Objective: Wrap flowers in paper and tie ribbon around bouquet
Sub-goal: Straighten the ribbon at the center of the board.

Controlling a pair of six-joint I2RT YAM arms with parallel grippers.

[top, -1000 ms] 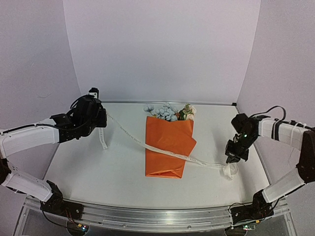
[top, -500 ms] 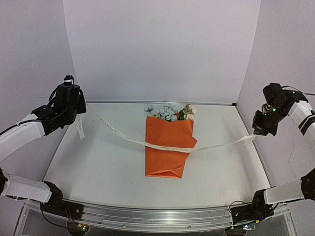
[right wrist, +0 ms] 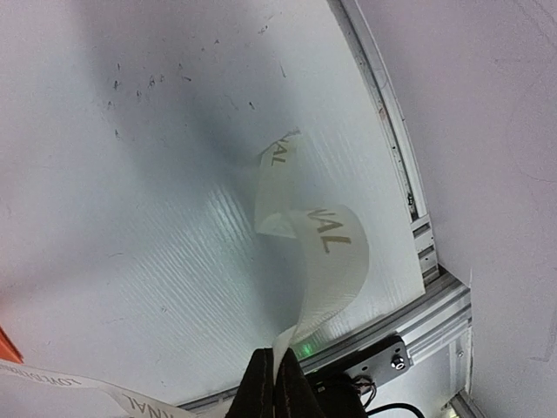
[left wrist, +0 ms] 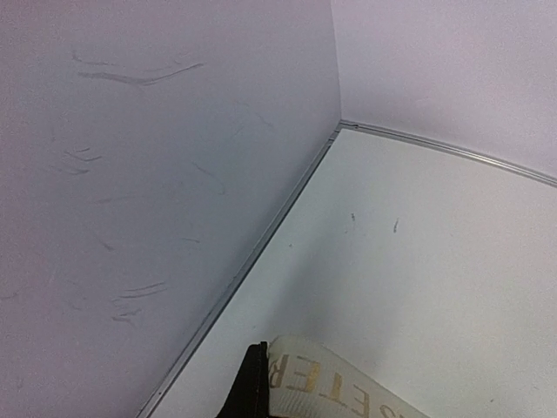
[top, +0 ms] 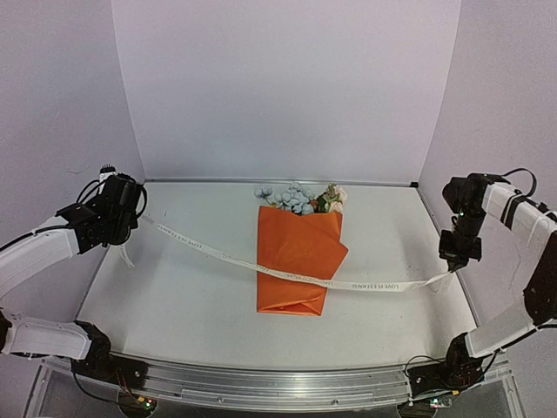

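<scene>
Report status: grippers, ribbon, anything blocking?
Left gripper, right gripper: jaws shut on ribbon. Ribbon stretched across bouquet. Nothing blocking.

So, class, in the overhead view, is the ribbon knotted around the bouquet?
No, the ribbon just runs straight across the top of the bouquet, with no knot.

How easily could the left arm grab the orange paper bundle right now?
Probably not straight away. Nothing stands between the left pincer and the bundle, but that pincer is shut on the ribbon stretched across the bundle to the right pincer, so it must let go first.
</scene>
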